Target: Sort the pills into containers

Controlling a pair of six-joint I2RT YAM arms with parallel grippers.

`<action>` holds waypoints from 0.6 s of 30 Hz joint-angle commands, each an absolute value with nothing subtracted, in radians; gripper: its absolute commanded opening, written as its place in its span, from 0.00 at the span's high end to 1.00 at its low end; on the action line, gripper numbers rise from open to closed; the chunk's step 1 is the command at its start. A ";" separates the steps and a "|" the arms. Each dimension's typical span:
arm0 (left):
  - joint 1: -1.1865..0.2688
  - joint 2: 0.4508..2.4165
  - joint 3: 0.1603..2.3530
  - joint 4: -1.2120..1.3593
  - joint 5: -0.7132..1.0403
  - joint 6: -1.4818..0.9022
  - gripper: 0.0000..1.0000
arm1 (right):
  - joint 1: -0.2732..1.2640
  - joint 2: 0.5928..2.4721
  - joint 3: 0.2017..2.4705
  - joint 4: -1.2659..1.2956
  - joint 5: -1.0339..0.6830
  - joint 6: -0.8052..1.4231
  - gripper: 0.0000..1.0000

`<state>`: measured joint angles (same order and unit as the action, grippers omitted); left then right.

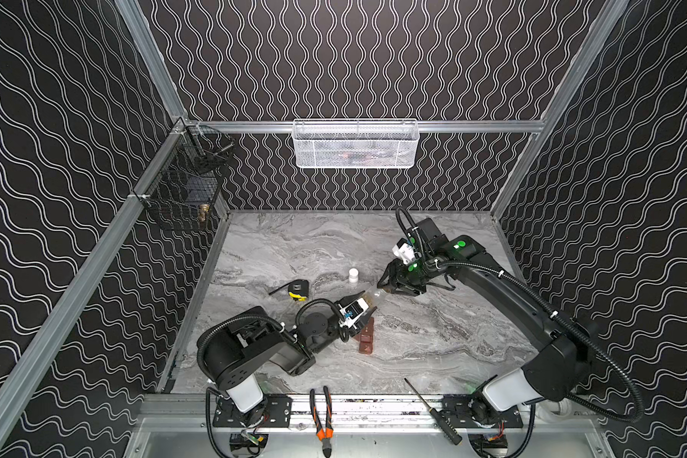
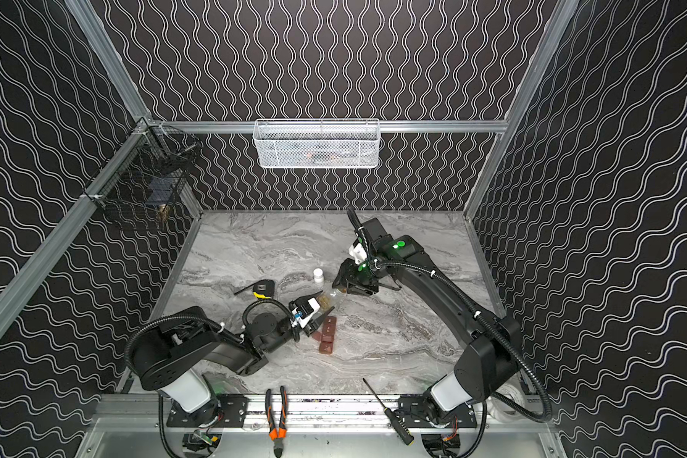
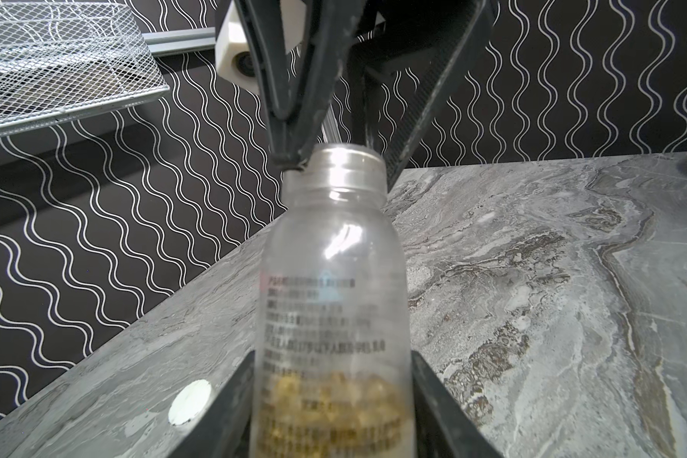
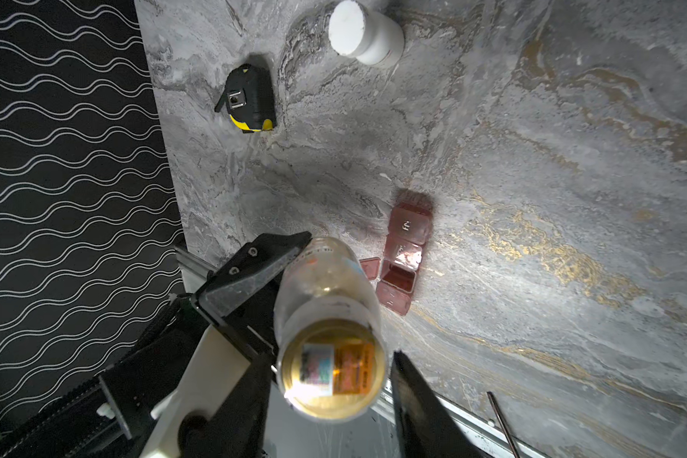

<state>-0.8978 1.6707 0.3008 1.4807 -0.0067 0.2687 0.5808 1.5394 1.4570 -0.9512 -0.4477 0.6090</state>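
Containers, reddish-brown strip, one lid open

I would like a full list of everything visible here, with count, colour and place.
table: one, grey marbled, centre
bottle: one, clear, uncapped, above table
pills: several, yellowish, in bottle
small capped bottle: one, white, table
tape measure: one, black-yellow, table
containers: one strip, reddish-brown, one lid open, table
mesh basket: one, white, back wall
wire basket: one, black, left wall
pliers: one, orange handles, front rail
screwdriver: one, black, front edge
left hand: black, shut on the bottle
right hand: black, jaws astride the bottle's mouth
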 commanded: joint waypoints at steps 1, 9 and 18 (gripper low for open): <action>-0.902 1.666 0.299 1.546 -0.005 0.287 1.00 | 0.587 1.547 1.466 -0.946 -0.465 0.595 0.52; -0.905 1.654 0.292 1.547 0.009 0.284 1.00 | 0.592 1.548 1.456 -0.945 -0.463 0.578 0.61; -0.905 1.592 0.263 1.533 0.075 0.243 1.00 | 0.653 1.509 1.457 -1.004 -0.443 0.429 0.68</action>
